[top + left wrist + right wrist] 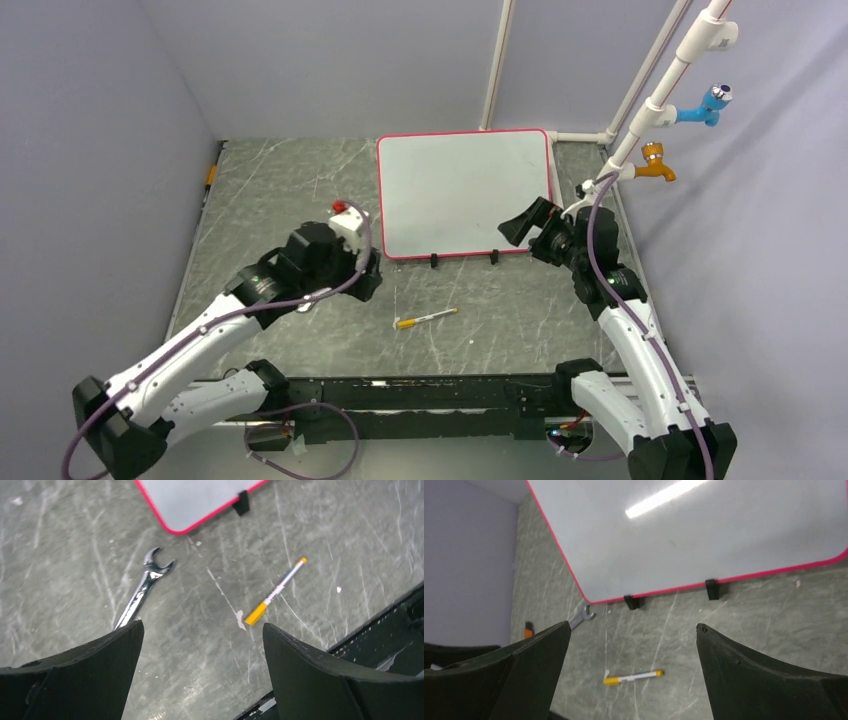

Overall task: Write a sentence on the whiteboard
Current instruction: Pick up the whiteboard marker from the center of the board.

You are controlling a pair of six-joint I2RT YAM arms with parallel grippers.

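One whiteboard [463, 190], I see, stands tilted back, long axis left-to-right, feet edge toward the arm bases, its near corners flanked by the left gripper [200, 630] and right gripper [632, 626], both gaping wide and empty, the marker [427, 319] near that edge.

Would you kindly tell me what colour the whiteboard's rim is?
Red-pink. The whiteboard rim shows best in the right wrist view.
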